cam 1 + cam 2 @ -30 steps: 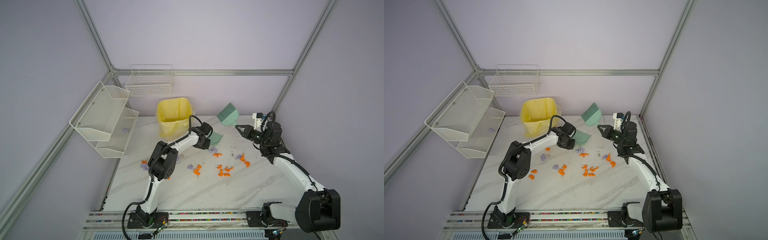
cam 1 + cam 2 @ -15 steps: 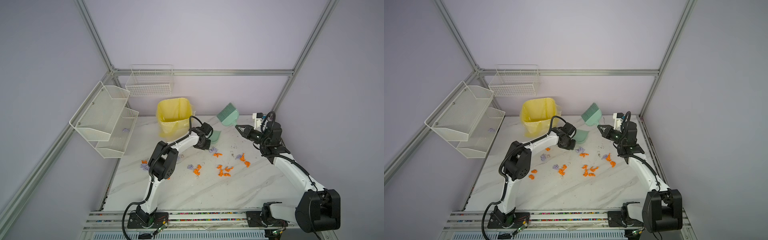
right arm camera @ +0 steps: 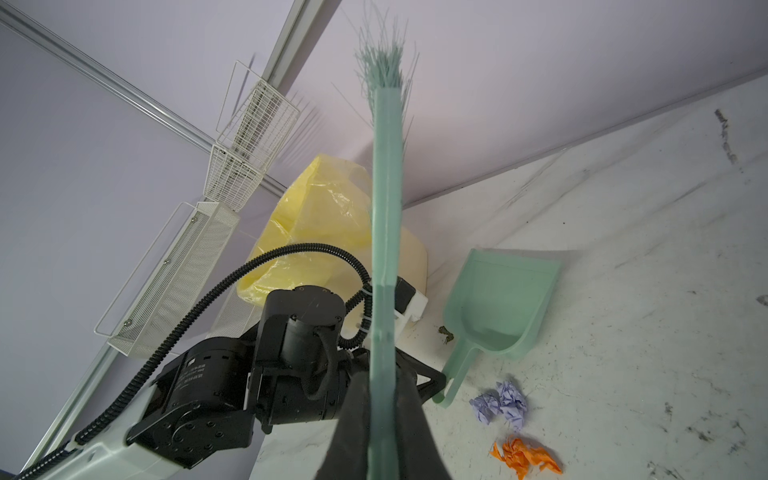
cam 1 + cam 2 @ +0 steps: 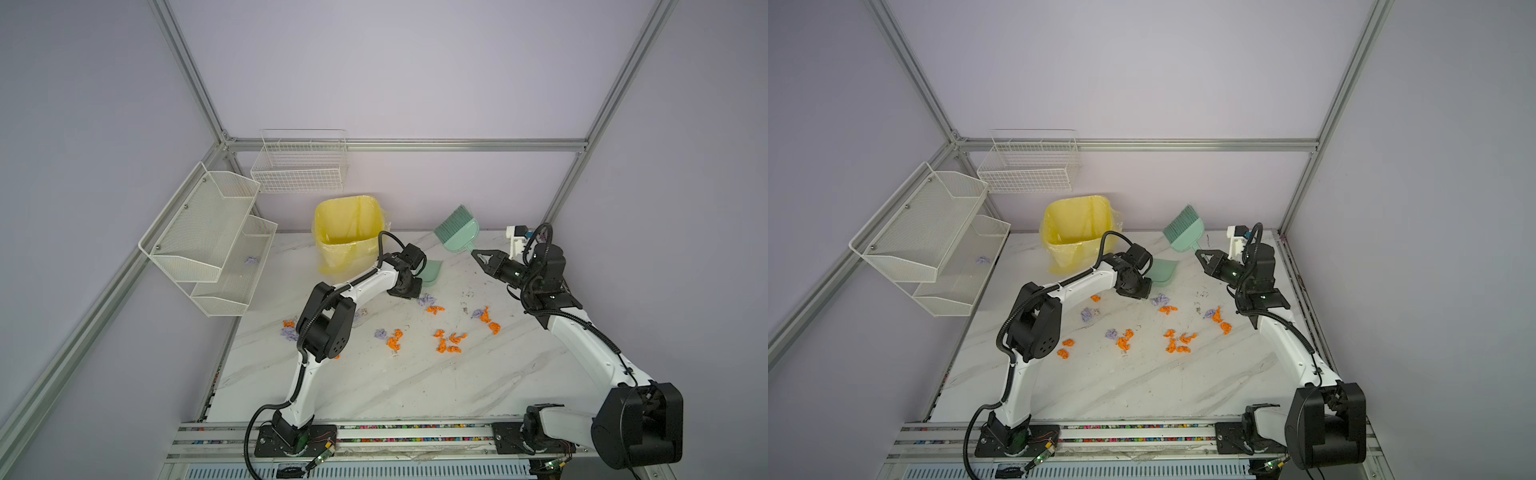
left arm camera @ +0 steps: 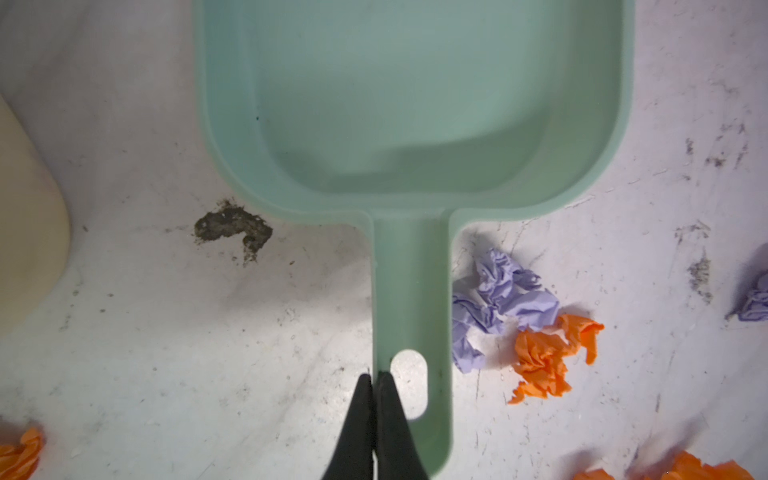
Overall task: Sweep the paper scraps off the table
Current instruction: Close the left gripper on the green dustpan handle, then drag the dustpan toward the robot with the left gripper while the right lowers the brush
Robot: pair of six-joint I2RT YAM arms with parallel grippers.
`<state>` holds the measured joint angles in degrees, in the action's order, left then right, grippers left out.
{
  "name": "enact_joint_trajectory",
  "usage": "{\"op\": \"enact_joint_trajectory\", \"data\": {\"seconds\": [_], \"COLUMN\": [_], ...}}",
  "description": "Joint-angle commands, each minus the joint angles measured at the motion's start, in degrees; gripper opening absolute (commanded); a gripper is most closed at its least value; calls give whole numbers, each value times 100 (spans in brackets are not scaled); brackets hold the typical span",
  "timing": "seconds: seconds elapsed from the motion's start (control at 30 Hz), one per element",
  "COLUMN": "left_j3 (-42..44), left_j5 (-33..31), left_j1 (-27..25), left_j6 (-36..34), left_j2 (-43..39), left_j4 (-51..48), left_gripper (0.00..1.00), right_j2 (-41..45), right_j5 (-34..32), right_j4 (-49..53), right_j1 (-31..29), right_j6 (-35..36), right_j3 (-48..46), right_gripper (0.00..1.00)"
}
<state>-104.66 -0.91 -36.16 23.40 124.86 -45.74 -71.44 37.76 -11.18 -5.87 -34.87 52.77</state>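
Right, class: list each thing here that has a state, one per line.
dustpan: flat on the table, empty.
brush: held off the table, bristles up.
paper scraps: scattered on the table, unswept.
bin: upright, open, yellow-lined.
left gripper: shut on dustpan handle.
right gripper: shut on brush handle.

Bin and wall racks
Yellow-lined bin (image 4: pixel 345 257) stands at the back; from it, a wire basket (image 4: pixel 297 180) hangs at 11 o'clock and a two-tier mesh shelf (image 4: pixel 195 232) at 9 o'clock.

Crumpled orange and lilac paper scraps (image 4: pixel 392 343) lie scattered across the tabletop's (image 4: pixel 415 390) middle. It is white, grey-veined and smudged.
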Motion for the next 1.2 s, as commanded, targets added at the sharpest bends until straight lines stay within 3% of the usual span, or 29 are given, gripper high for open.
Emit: {"op": "enact_joint_trajectory", "data": {"seconds": [0.0,0.17,0.43,0.77,1.17], "left_j3": [-705,-582,665,1846,2793], "left_j5": [67,-52,-327,-339,-611], "left_j1": [-107,-128,-172,-380,-561], "left_j6": [51,99,169,484,729], "left_j2": [-684,-1046,-2370,-3275,-4233], "left_j4": [-109,-617,-771,-1045,-1148], "left_gripper": [0,0,0,0,0], "right_j2": [204,281,131,-114,-983], "right_j5": [-166,-627,-979,-2262,-2997], "right_j4": [12,902,2196,3234,4540], "right_j1": [35,33,-12,-1284,-1721], "right_j6": [-90,310,897,1480,2159], "right_j3": [224,745,1566,2052,3000], "right_gripper": [0,0,0,0,0]}}
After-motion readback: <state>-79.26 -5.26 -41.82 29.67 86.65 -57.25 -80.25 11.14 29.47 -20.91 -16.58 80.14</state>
